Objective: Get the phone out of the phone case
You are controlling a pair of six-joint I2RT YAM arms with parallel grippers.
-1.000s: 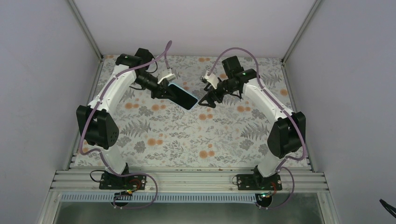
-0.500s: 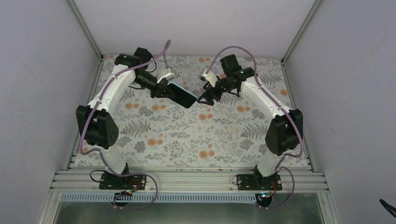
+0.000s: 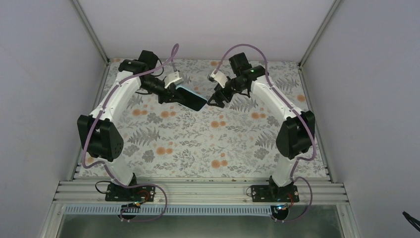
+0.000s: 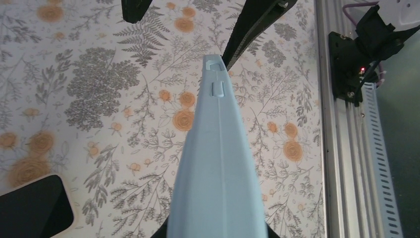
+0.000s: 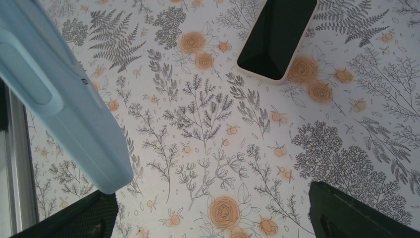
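My left gripper (image 3: 172, 94) is shut on a light blue phone case (image 3: 192, 99) with the black phone in it, held in the air over the far middle of the table. In the left wrist view the case (image 4: 218, 163) runs edge-on away from the jaws. My right gripper (image 3: 214, 99) is open, level with the case's free end. In the right wrist view the case (image 5: 59, 94) crosses the upper left, its tip just above my left fingertip (image 5: 74, 218); the other fingertip (image 5: 356, 213) is far right. Both of those fingers (image 4: 252, 29) show beyond the case in the left wrist view.
A second black phone-like slab with a pale rim (image 5: 276, 38) lies flat on the floral table cover; it also shows in the left wrist view (image 4: 32, 208). It is hidden in the top view. The table's aluminium front rail (image 3: 198, 191) runs along the near edge.
My right arm has shifted toward the back of the table. The held case stayed almost in place; my right gripper closed in on its free end, still open.
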